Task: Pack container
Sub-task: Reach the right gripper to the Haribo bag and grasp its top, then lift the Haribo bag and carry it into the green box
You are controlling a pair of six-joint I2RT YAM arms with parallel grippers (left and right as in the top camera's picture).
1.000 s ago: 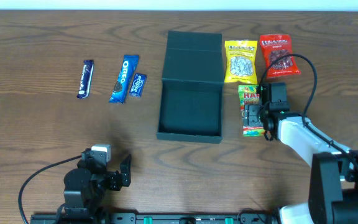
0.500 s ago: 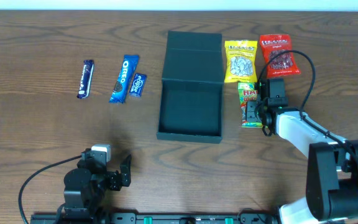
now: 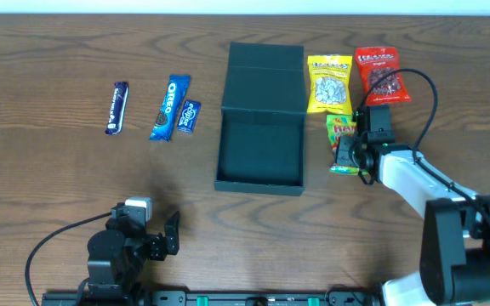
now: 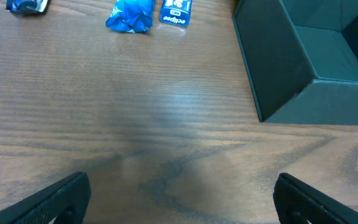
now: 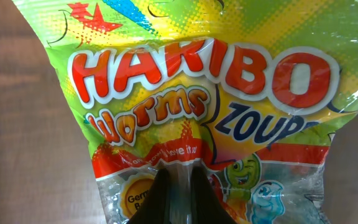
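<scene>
The container (image 3: 260, 153) is a dark teal-green box, open at mid-table, with its flap lid (image 3: 264, 78) folded back. Its near corner (image 4: 303, 74) fills the upper right of the left wrist view. To the right of it lies a green Haribo worms bag (image 3: 339, 129), which fills the right wrist view (image 5: 197, 81). My right gripper (image 3: 348, 153) is shut on the bag's lower part, with a fold of film pinched between its dark fingers (image 5: 161, 193). My left gripper (image 4: 180, 198) is open over bare wood near the table's front edge, with nothing in it.
A yellow snack bag (image 3: 328, 83) and a red one (image 3: 381, 75) lie behind the Haribo bag. Left of the container are an Oreo pack (image 3: 170, 107), a small blue packet (image 3: 188, 116) and a dark bar (image 3: 118, 107).
The right gripper has shut on the Haribo bag. The bag has bunched up and drawn back toward the yellow bag. The left arm has not moved.
</scene>
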